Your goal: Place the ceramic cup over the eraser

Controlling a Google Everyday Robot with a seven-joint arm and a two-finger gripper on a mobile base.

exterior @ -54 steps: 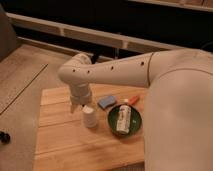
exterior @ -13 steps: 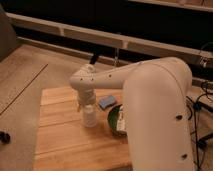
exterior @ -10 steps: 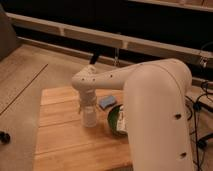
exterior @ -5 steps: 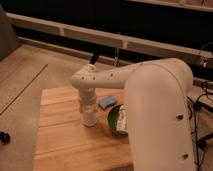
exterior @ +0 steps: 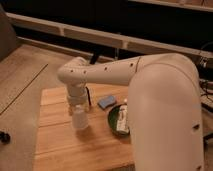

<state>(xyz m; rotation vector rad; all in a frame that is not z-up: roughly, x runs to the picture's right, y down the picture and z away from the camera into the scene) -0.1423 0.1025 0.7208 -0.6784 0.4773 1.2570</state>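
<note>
The white ceramic cup (exterior: pixel 80 119) is held just above the wooden table (exterior: pixel 60 145), left of the middle. My gripper (exterior: pixel 80 106) comes down from the white arm right above the cup and is shut on its upper part. One dark finger (exterior: pixel 88 98) shows beside the wrist. The eraser shows right of the gripper.
The blue rectangular eraser (exterior: pixel 106 102) lies right of the gripper. A green bowl (exterior: pixel 113 121) holding a white bottle (exterior: pixel 124 118) sits to the right, partly behind my large white arm (exterior: pixel 165 110). The floor lies beyond the table's left edge.
My gripper and the cup have shifted slightly to the left over the table. The blue eraser and the green bowl have not moved.
</note>
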